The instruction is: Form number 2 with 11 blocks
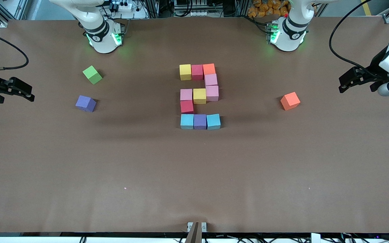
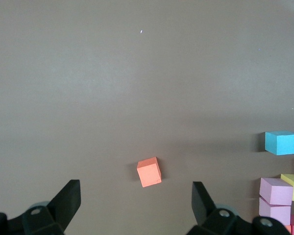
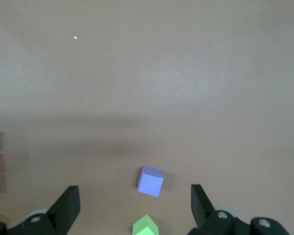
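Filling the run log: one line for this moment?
digit 2: formed | left hand: open, above orange cube | right hand: open, above purple cube

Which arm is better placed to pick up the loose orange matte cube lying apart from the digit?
Left. The open left gripper hangs near the orange cube, which shows between its fingers. The right gripper waits open near the loose purple matte cube.

Left pincer (image 1: 344,85) and right pincer (image 1: 25,92) wide open, empty, both arms waiting at table ends
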Motion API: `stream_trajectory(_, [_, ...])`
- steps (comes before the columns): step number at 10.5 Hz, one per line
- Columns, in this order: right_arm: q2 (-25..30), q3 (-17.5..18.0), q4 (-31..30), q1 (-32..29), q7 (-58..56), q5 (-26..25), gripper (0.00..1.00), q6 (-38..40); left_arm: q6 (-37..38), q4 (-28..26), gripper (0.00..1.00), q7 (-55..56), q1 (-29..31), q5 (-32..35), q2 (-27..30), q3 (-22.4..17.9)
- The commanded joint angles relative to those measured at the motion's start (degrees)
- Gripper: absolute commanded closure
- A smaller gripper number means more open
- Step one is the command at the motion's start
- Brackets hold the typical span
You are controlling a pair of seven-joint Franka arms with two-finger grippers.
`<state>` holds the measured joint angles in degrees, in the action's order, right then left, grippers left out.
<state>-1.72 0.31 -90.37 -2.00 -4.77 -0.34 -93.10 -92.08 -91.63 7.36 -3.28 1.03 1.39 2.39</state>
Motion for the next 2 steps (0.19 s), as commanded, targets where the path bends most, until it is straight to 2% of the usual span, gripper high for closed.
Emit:
stream_trajectory(1, [0.8,0.0,-0.1,0.1,0.2,0.0,0.0,0.3,1.5,0.4,0.0,1.3,0.5,-0.2,0.6,0.8])
stream_trajectory(2, [0.8,0.0,-0.1,0.1,0.2,0.0,0.0,0.5,1.9,0.4,0.0,1.2,0.5,-0.2,0.7,0.8])
